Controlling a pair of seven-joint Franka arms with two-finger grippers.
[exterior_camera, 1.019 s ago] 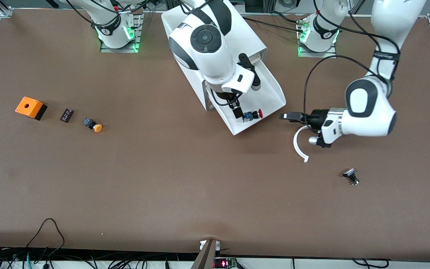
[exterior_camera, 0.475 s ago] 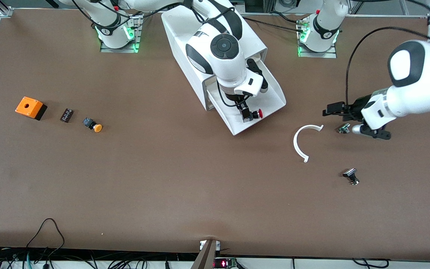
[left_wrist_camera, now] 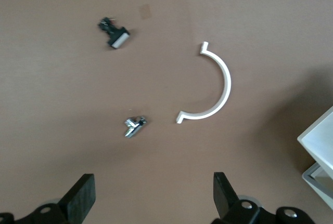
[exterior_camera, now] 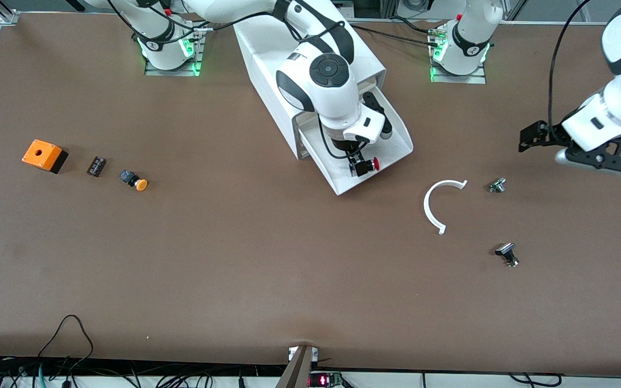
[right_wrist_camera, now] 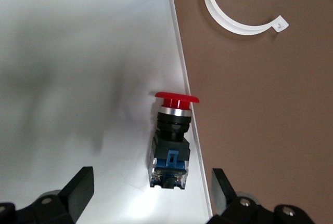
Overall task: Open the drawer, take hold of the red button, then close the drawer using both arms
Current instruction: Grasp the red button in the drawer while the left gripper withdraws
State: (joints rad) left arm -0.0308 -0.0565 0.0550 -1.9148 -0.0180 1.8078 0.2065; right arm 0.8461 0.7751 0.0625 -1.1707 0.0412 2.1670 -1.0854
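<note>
The drawer (exterior_camera: 394, 141), the lowest tray of the white cabinet (exterior_camera: 267, 54), is pulled out. The button (exterior_camera: 375, 163) lies on its side in the drawer near the front rim, and its red cap shows. In the right wrist view the button (right_wrist_camera: 174, 130) lies against the drawer's front wall (right_wrist_camera: 177, 52). My right gripper (exterior_camera: 358, 166) is open just over the button's dark body, one jaw on each side (right_wrist_camera: 151, 193), not touching it. My left gripper (exterior_camera: 527, 139) is open and empty in the air over bare table at the left arm's end, and it also shows in its wrist view (left_wrist_camera: 152, 195).
A white curved strip (exterior_camera: 437, 205) (left_wrist_camera: 218, 86), a small metal part (exterior_camera: 497, 186) (left_wrist_camera: 134, 126) and a black part (exterior_camera: 507, 254) (left_wrist_camera: 114, 33) lie toward the left arm's end. An orange box (exterior_camera: 44, 155), a dark block (exterior_camera: 96, 166) and an orange-capped button (exterior_camera: 135, 181) lie toward the right arm's end.
My left gripper has drawn away from the drawer's front and the curved strip toward its own end of the table. My right gripper has shifted along the drawer onto the button.
</note>
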